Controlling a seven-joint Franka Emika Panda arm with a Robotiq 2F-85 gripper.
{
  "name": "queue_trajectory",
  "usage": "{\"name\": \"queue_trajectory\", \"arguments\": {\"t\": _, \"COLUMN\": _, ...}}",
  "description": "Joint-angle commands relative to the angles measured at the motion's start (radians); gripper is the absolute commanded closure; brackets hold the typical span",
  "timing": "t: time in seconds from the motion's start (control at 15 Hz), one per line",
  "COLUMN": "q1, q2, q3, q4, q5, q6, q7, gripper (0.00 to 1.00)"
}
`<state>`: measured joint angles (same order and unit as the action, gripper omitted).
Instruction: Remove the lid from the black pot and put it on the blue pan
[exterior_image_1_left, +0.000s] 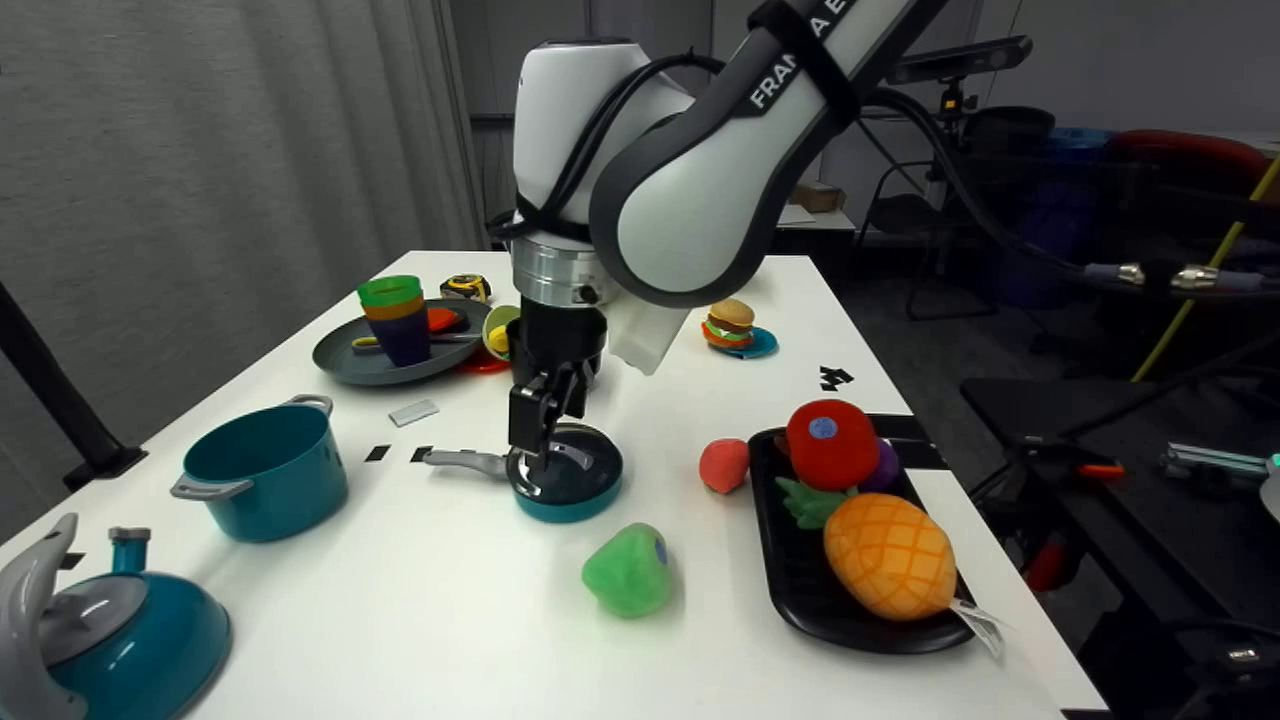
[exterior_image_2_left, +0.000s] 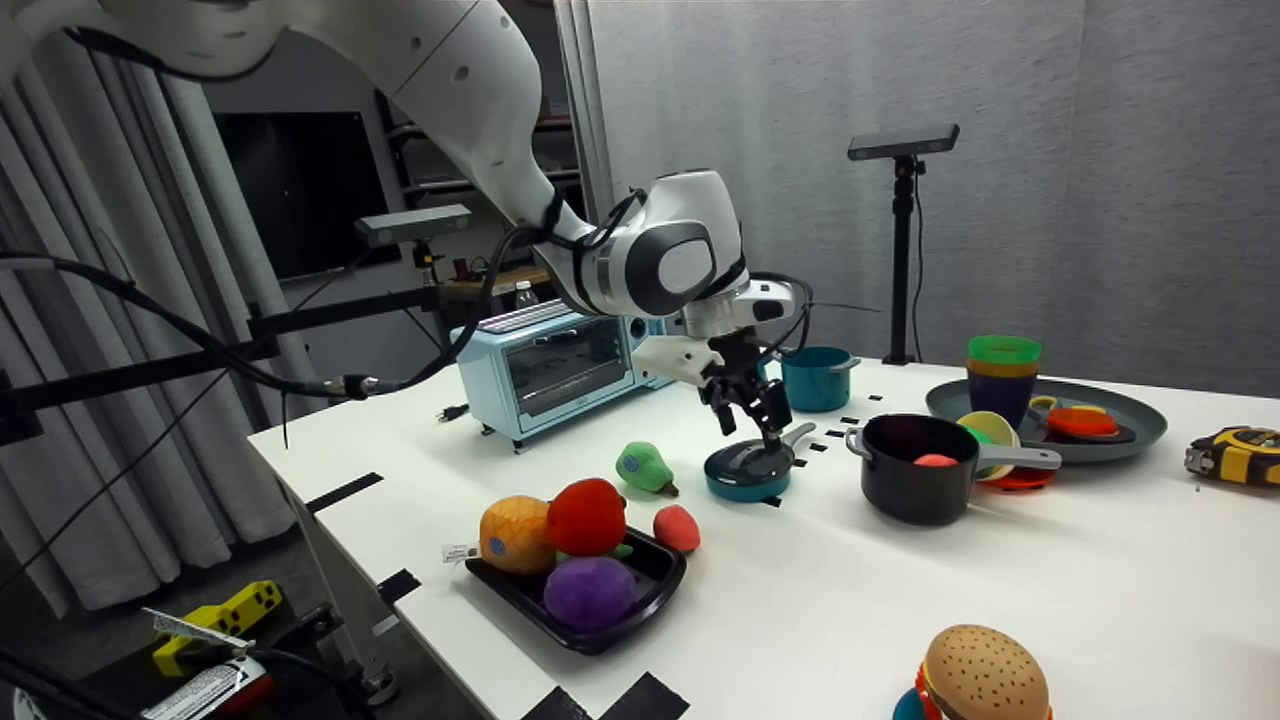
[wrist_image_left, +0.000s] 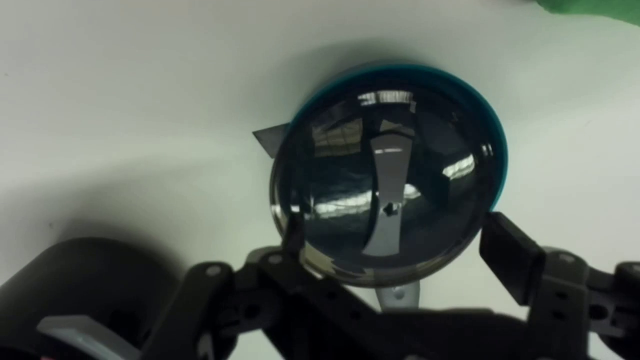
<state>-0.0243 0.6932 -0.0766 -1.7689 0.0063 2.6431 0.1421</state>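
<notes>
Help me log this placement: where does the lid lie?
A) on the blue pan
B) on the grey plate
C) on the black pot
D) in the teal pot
A: the lid lies on the blue pan, whose teal rim shows past its edge, and the black pot stands uncovered.

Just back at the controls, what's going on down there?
The robot's tool stands open low over the lid, holding nothing. The lid rests on the blue pan, slightly off-centre. The black pot stands apart from the pan, uncovered, with a pinkish item inside. The placing looks done; the tool has yet to back away.
</notes>
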Motion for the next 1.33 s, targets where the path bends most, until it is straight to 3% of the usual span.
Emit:
{"name": "queue_trajectory", "arguments": {"t": 0.0, "q1": 0.006, "q2": -0.02, "q3": -0.012, "q4": 0.005, "q5": -0.005, "q6": -0.009, "q7": 0.001, "gripper": 0.0}}
{"name": "queue_trajectory", "arguments": {"t": 0.73, "q1": 0.027, "q2": -0.175, "q3": -0.017, "q4": -0.058, "q5": -0.041, "q6": 0.033, "q7": -0.009, "gripper": 0.0}}
{"name": "queue_trajectory", "arguments": {"t": 1.27, "q1": 0.046, "q2": -0.342, "q3": 0.004, "q4": -0.173, "q5": -0.073, "q6": 0.039, "q7": -0.033, "gripper": 0.0}}
